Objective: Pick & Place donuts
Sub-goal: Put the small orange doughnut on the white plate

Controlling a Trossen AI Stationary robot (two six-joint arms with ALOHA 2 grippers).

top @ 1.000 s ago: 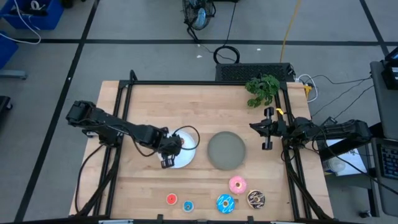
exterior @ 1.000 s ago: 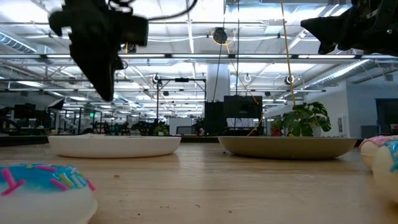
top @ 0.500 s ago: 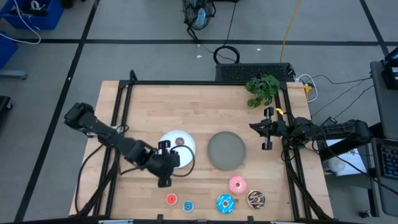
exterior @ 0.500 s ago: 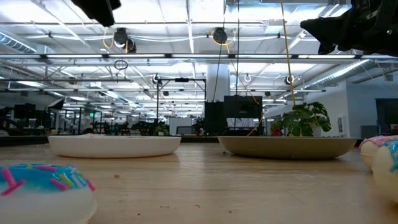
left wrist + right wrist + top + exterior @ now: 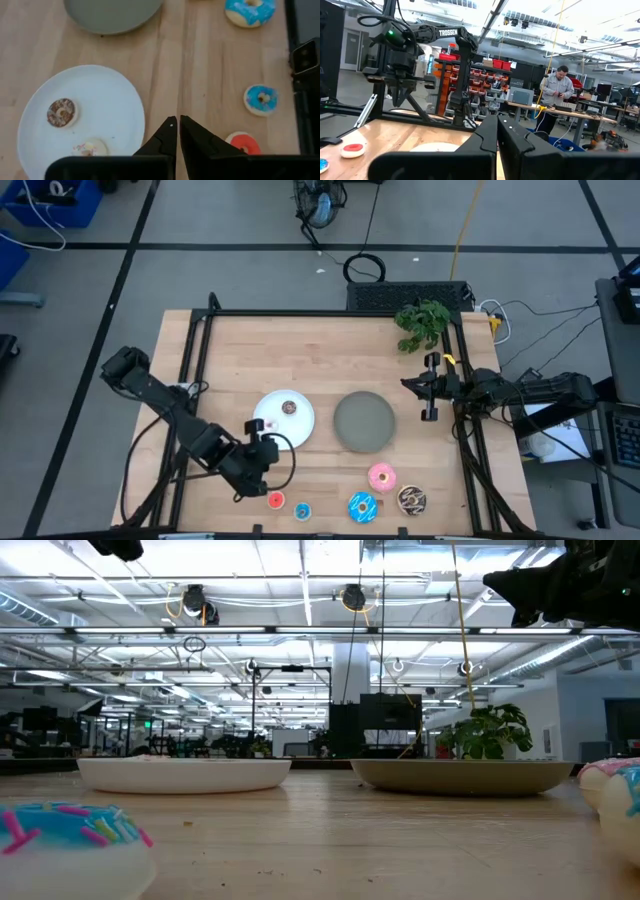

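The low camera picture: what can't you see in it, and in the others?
- Low view: whatever lies on the white plate is hidden by its rim; the blue sprinkled donut is cut off by the picture's bottom edge.
- Left wrist view: the pale donut on the plate shows too faintly to tell its toppings.
- High view: the chocolate sprinkled donut is too small to show its sprinkles clearly.
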